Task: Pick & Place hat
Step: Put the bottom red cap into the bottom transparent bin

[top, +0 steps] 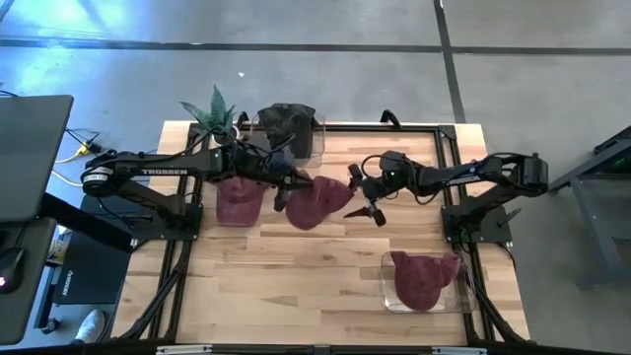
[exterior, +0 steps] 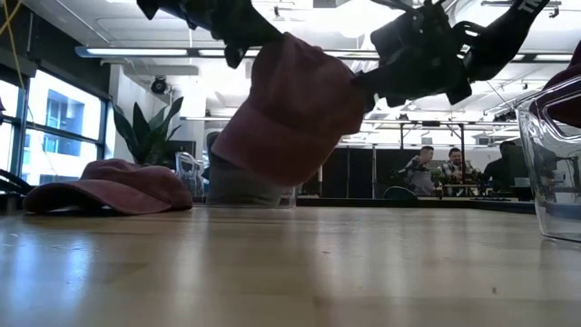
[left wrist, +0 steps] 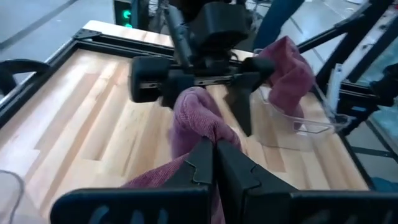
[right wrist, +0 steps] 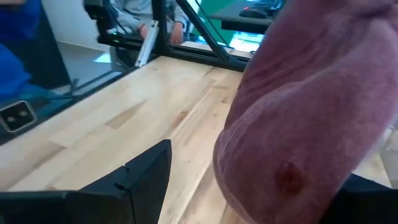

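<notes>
High view, left end effector (top: 286,189) clenched on maroon hat (top: 317,202), right end effector (top: 363,196) spread beside it, second hat (top: 238,200) possibly underneath

A hat (top: 317,202) hangs between both tools, another hat (top: 239,200) left.

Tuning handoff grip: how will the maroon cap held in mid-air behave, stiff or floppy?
Likely floppy: the maroon cap sags below the shut left gripper, its cloth bunched at the fingers. Probably light, since a pinch on one edge carries it. The open right gripper may meet folds that shift.
</notes>
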Motion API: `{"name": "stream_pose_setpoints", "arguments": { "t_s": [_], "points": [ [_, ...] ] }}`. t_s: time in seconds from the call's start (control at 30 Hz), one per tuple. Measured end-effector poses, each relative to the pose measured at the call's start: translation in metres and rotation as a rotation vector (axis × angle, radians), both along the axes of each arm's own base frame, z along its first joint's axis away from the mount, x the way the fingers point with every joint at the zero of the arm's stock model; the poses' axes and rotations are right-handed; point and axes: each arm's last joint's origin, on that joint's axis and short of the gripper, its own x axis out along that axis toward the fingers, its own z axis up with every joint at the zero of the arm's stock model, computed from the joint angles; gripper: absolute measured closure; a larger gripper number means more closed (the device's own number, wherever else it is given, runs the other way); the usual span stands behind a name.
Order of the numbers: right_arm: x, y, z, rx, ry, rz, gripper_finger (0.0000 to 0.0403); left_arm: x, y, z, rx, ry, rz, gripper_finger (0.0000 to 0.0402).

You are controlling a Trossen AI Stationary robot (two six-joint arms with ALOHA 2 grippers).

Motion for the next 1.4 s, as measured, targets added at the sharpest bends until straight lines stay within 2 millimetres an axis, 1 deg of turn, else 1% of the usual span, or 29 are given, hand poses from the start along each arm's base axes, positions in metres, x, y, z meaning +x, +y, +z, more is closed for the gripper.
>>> {"name": "stream_pose_setpoints", "arguments": {
  "t_s": [0.1,0.2,0.27,0.37,0.47,0.5,0.57,0.67,0.77,0.9,1.0,1.07,1.13,1.27,1.33,1.4],
  "points": [
    [0.000,0.004,0.001,0.058,0.015,0.047,0.0165,0.000,0.001,0.000,0.012,0.004,0.034,0.0401],
    [0.000,0.007,0.001,0.105,0.029,0.077,0.0203,0.000,0.002,0.000,0.024,0.006,0.067,0.0401],
    [0.000,0.009,0.001,0.127,0.043,0.079,0.0239,0.000,0.003,0.000,0.029,0.007,0.083,0.0401],
    [-0.001,0.010,0.004,0.135,0.047,0.093,0.0307,0.000,0.003,0.000,0.030,0.008,0.085,0.0401],
    [-0.006,0.013,0.013,0.135,0.018,0.139,0.0378,0.000,0.002,0.000,0.028,0.005,0.070,0.0400],
    [-0.008,0.014,0.018,0.130,0.003,0.154,0.0390,0.000,0.002,0.000,0.027,0.002,0.049,0.0398],
    [-0.013,0.015,0.027,0.140,-0.020,0.175,0.0388,0.000,0.000,0.000,0.031,-0.004,-0.025,0.0387],
    [-0.020,0.018,0.038,0.168,-0.040,0.245,0.0385,0.000,-0.003,0.001,0.063,-0.024,-0.145,0.0353],
    [-0.025,0.020,0.045,0.161,-0.072,0.301,0.0398,0.011,-0.004,-0.004,0.091,-0.068,-0.251,0.0303],
    [-0.026,0.021,0.051,0.162,-0.109,0.321,0.0394,0.025,-0.003,-0.014,0.142,-0.108,-0.329,0.0227],
    [-0.026,0.021,0.055,0.146,-0.147,0.337,0.0399,0.038,0.000,-0.029,0.162,-0.098,-0.341,0.0177],
    [-0.026,0.021,0.057,0.145,-0.163,0.352,0.0398,0.049,0.002,-0.044,0.164,-0.074,-0.346,0.0151],
    [-0.024,0.021,0.064,0.151,-0.172,0.368,0.0398,0.057,0.005,-0.059,0.149,-0.051,-0.362,0.0133],
    [-0.020,0.020,0.084,0.126,-0.226,0.423,0.0399,0.069,0.015,-0.078,0.092,-0.093,-0.467,0.0115],
    [-0.018,0.020,0.092,0.114,-0.247,0.446,0.0399,0.076,0.020,-0.087,0.051,-0.148,-0.553,0.0113],
    [-0.018,0.017,0.098,0.106,-0.260,0.452,0.0400,0.082,0.022,-0.089,0.034,-0.245,-0.648,0.0113]
  ]
}}
